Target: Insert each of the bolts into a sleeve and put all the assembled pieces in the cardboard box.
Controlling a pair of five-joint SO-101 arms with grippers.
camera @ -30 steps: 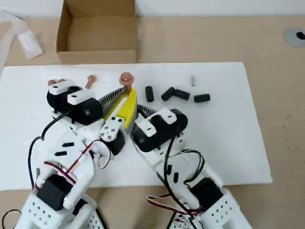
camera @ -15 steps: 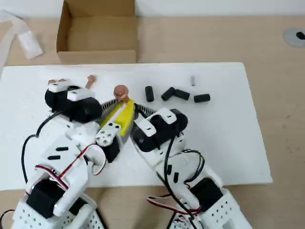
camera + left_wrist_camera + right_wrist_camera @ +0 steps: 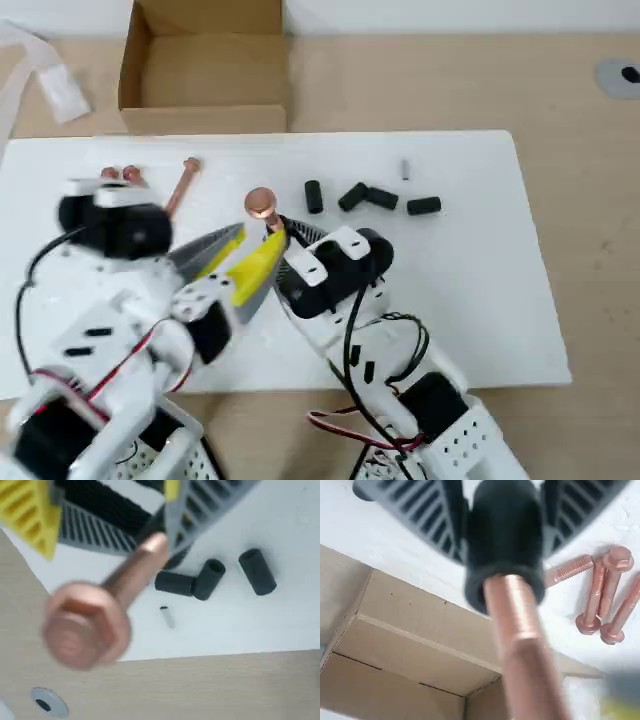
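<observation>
Left tool [image 3: 263, 233] lies low over the white board [image 3: 470, 300] in the high view, its grey and yellow fingers spread and grasping nothing, tips close to the right tool [image 3: 290, 233]; a bolt [image 3: 263, 205] juts out just beyond them, head away from both arms, shank running down into the right tool; four loose sleeves [image 3: 381, 198] lie in a ragged row on the board to the right of it, a small pin [image 3: 405, 168] just behind them; loose bolts [image 3: 183, 187] lie near the board's far left corner, behind the left arm; the box [image 3: 205, 118] stands open on the worktop [image 3: 440, 85], just behind the board's far edge. From the left wrist, the left tool [image 3: 110, 550] shows its yellow and grey fingers wide apart, released; the bolt [image 3: 95, 625] turns its flanged head toward the camera, its far end reaching the dark ribbed fingers of the right tool; three loose sleeves [image 3: 209, 579] and the pin [image 3: 167, 616] lie on the board beyond; a round disc [image 3: 47, 705] sits on the worktop. From the right wrist, the right tool [image 3: 502, 545] is clenched on a sleeve [image 3: 502, 530], one ribbed finger on each side; the bolt [image 3: 520, 645] has its shank seated in the sleeve's open end; beyond lie the open box [image 3: 420, 630] and several loose bolts [image 3: 612, 577] on the board.
</observation>
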